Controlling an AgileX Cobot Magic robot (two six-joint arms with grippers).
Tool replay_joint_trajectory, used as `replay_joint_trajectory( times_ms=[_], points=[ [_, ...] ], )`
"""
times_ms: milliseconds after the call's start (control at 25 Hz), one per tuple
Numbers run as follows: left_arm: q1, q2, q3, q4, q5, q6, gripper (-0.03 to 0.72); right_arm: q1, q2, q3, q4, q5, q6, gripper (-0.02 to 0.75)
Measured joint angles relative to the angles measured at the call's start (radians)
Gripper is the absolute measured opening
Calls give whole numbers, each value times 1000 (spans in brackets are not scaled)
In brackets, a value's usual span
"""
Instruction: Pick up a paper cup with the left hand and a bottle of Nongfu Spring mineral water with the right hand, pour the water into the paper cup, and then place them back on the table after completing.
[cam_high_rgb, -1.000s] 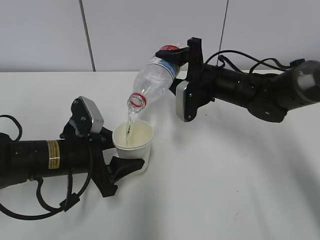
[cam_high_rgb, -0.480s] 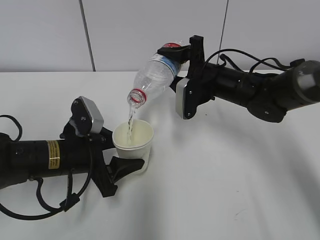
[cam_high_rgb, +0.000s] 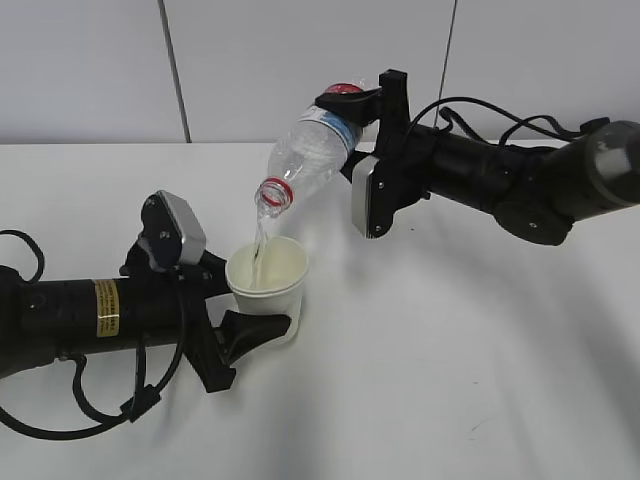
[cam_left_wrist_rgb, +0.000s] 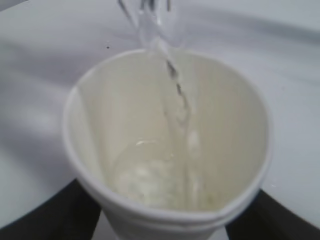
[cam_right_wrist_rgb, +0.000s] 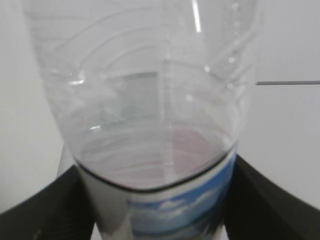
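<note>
My left gripper (cam_high_rgb: 250, 315) is shut on the white paper cup (cam_high_rgb: 266, 276), held upright just above the white table (cam_high_rgb: 430, 370). In the left wrist view the cup (cam_left_wrist_rgb: 165, 150) fills the frame with a little water at its bottom. My right gripper (cam_high_rgb: 362, 105) is shut on the clear water bottle (cam_high_rgb: 305, 155), tilted neck-down above the cup. A thin stream of water (cam_high_rgb: 259, 240) falls from its open mouth into the cup. The right wrist view shows the bottle (cam_right_wrist_rgb: 150, 125) with its blue label between the black fingers (cam_right_wrist_rgb: 45, 210).
A grey wall panel (cam_high_rgb: 300, 60) stands behind the table. Black cables (cam_high_rgb: 500, 120) trail from the right arm, and a cable loops by the left arm (cam_high_rgb: 60, 310).
The bottle's mouth has risen slightly and shifted a little, still pouring. The cup and left arm stay almost still.
</note>
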Motion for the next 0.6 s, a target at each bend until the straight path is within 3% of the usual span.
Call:
replay_joint_trajectory(
  times_ms=[600],
  points=[
    [0,0,0,2,-54,0,450,0,0,0,14,-3,-2,495]
  ],
)
